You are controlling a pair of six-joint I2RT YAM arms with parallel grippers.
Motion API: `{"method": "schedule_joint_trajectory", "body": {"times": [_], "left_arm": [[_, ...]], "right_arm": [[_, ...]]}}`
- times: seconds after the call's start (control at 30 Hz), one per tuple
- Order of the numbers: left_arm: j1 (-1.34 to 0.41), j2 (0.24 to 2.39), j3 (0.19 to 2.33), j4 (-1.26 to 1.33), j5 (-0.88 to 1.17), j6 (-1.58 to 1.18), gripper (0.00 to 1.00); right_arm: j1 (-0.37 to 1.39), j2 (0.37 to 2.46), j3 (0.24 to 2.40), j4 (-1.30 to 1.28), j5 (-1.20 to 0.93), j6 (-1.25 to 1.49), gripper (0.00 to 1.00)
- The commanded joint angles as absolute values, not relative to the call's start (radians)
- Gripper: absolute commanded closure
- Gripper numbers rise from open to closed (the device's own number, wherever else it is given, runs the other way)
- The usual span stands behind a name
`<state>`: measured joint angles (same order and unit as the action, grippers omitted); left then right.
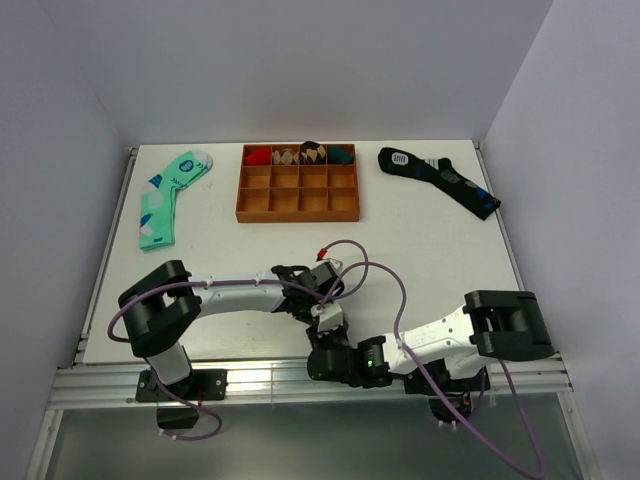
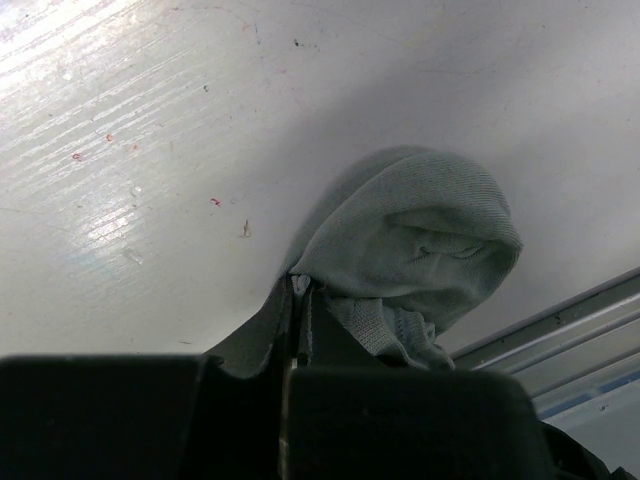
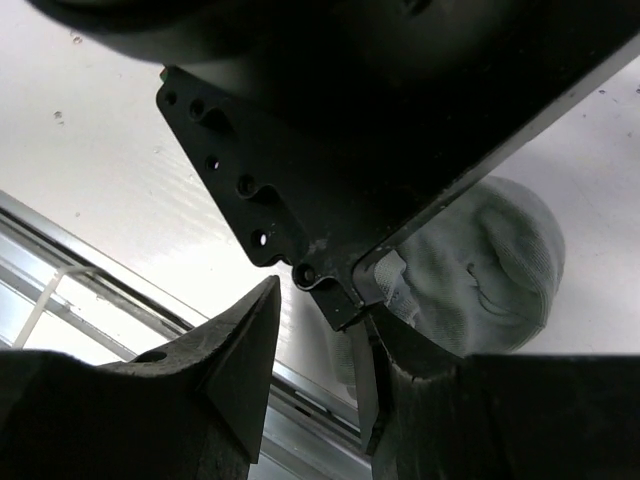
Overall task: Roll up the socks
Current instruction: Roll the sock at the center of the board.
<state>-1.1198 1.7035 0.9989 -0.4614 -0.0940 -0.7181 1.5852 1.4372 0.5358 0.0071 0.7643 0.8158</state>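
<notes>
Left gripper (image 2: pixel 298 292) is clamping the bunched socks (image 2: pixel 430 230) at their edge, evidently to stop the roll loosening. Right gripper (image 3: pixel 318 345) is hovering alongside, jaws apart (gripping nothing), probably readying a tuck.

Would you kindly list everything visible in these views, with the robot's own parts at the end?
grey socks: one bundle, light grey, by the table's near edge
mint-green sock: one, mint green with a pattern, lying flat at the far left
navy sock: one, dark navy with coloured marks, lying flat at the far right
organiser tray: one, orange-brown, far centre, divided into compartments
rolled bundles: about four, red, beige, dark and teal, in the tray's back row
table: one, white
left end effector: one, black, shut on the grey socks
right end effector: one, black, jaws apart beside the bundle
</notes>
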Motion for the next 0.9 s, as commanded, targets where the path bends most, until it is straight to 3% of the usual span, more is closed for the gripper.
{"method": "schedule_joint_trajectory", "body": {"times": [0.0, 0.23, 0.87], "left_arm": [[-1.132, 1.749, 0.994, -0.54, -0.104, -0.689, 1.0], [-1.132, 1.752, 0.996, -0.541, -0.103, -0.686, 1.0], [-1.132, 1.753, 1.039, -0.571, -0.087, -0.664, 1.0]], "right_arm": [[1.568, 1.453, 0.531, -0.049, 0.805, 0.877, 0.58], [1.568, 1.417, 0.515, -0.106, 0.845, 0.913, 0.58], [1.569, 1.568, 0.578, -0.178, 0.819, 0.899, 0.56]]}}
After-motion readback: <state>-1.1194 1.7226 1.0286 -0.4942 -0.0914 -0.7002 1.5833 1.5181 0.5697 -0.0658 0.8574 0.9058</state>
